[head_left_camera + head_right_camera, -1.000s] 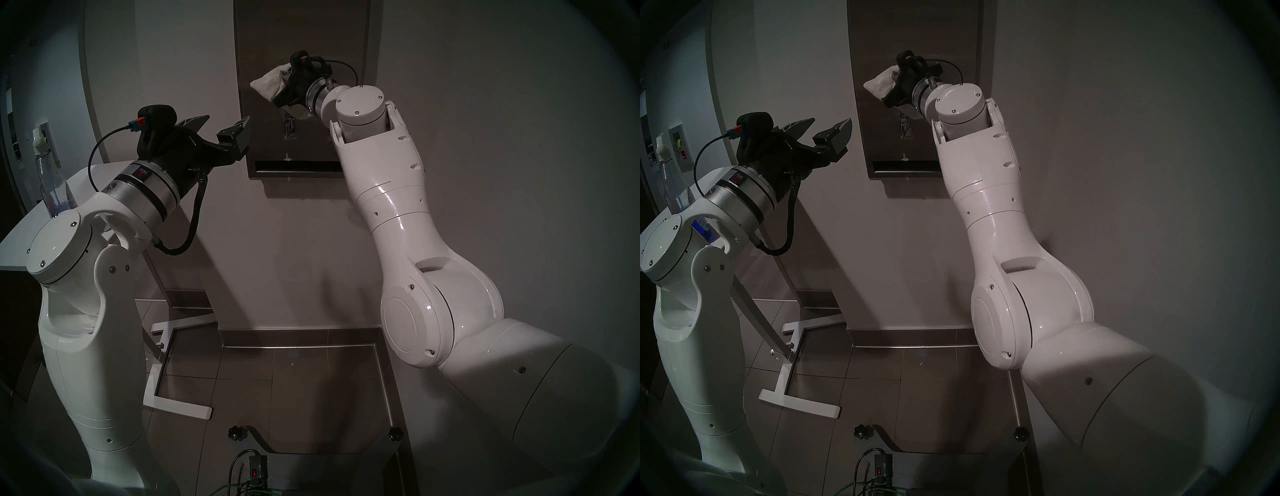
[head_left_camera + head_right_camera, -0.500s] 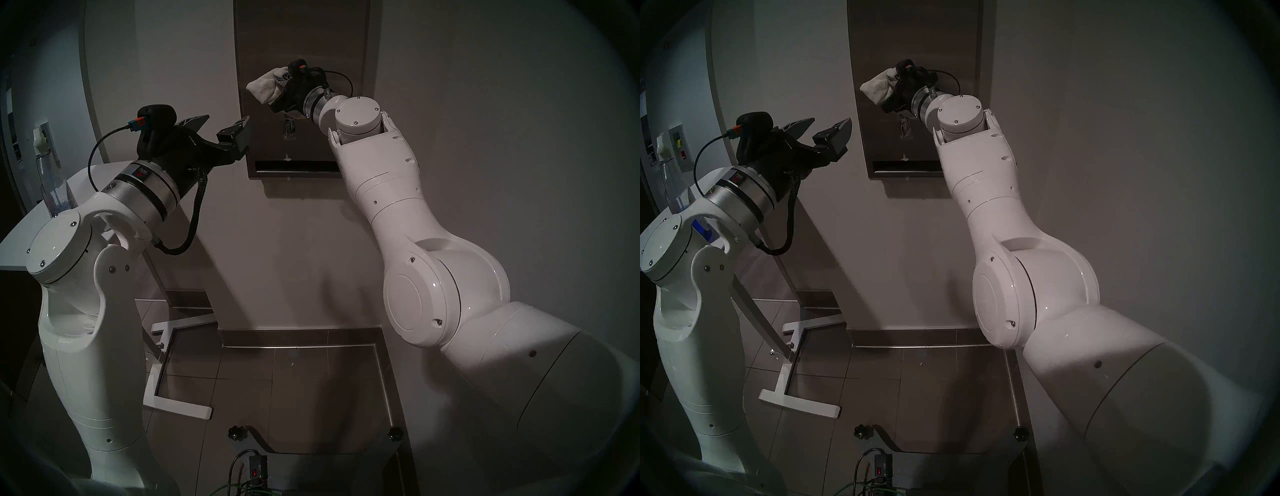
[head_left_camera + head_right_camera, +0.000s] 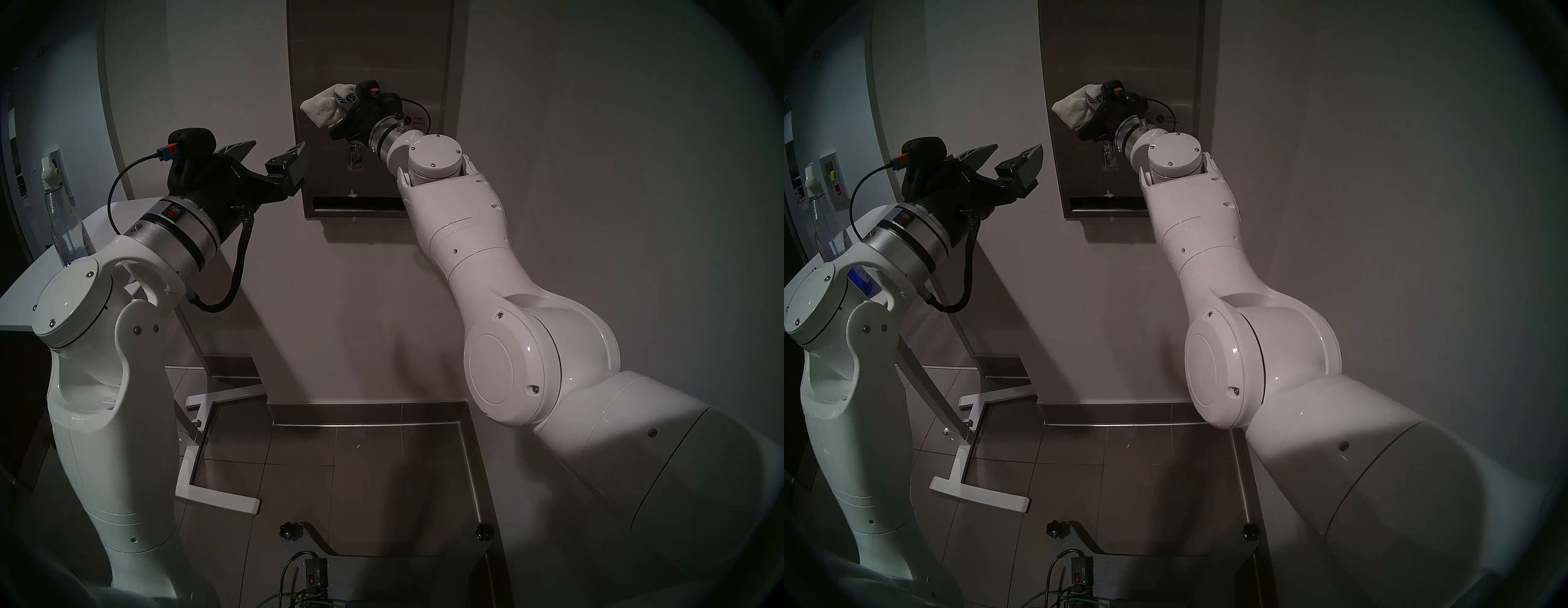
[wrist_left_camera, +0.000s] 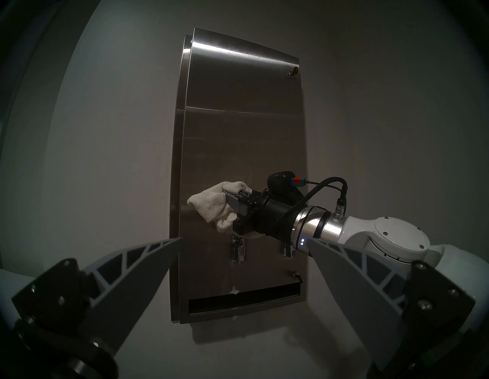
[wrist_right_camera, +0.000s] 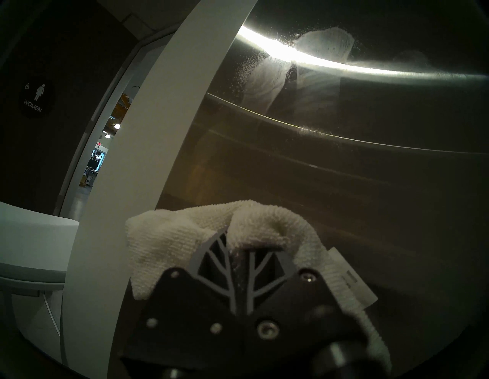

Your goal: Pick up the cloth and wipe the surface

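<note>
Left pincer (image 3: 282, 159) parked off to the side, spread wide, nothing in it, same as a second ago. Off-white waffle-textured cloth (image 3: 324, 106), pinched in the right pincer (image 3: 343, 111), slid left and slightly down across the tall brushed stainless-steel dispenser front (image 3: 373, 46), now at its left edge. Looks like mid-wipe; lower panel probably still to do.

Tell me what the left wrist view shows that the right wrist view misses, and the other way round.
Only the left wrist view shows the whole steel dispenser front, its two lever slots, the dark slot at the bottom, and the open left gripper. Only the right wrist view shows the WOMEN door sign, a white tabletop and the cloth's white tag. Both show the right gripper shut on the off-white cloth at the panel.
</note>
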Controlling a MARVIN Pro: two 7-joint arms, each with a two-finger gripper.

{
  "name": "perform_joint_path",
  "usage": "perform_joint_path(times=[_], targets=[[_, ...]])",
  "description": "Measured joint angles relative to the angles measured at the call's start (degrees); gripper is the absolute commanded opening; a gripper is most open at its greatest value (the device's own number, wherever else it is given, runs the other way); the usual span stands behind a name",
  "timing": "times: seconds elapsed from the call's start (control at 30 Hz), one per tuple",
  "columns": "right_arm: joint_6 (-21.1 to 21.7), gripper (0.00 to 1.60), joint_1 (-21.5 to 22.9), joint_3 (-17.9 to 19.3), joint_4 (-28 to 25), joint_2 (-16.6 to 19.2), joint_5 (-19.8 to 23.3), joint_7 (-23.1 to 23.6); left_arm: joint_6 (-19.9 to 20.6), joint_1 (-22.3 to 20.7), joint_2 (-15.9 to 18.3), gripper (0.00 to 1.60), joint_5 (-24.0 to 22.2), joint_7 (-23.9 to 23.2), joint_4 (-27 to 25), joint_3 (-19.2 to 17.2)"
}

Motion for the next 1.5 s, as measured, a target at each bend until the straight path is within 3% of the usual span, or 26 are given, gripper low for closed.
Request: perform_joint_path(times=[0.67, 0.97, 1.5], targets=[[0.59, 0.0, -6.86, 0.12, -1.95, -0.59, -0.8, 0.85, 0.0, 0.01, 0.1, 1.6, -0.15, 0.13, 0.0, 0.03], [1.7, 0.0, -5.93, 0.22, -2.88, -0.21, -2.02, 1.93, 0.02, 0.02, 0.15, 1.6, -0.22, 0.2, 0.0, 0.03], [1.71, 0.0, -1.53, 1.65, -11.04, 0.94, -2.29, 0.44, 0.06, 0.18, 0.31, 1.6, -0.34, 0.27, 0.05, 0.03]])
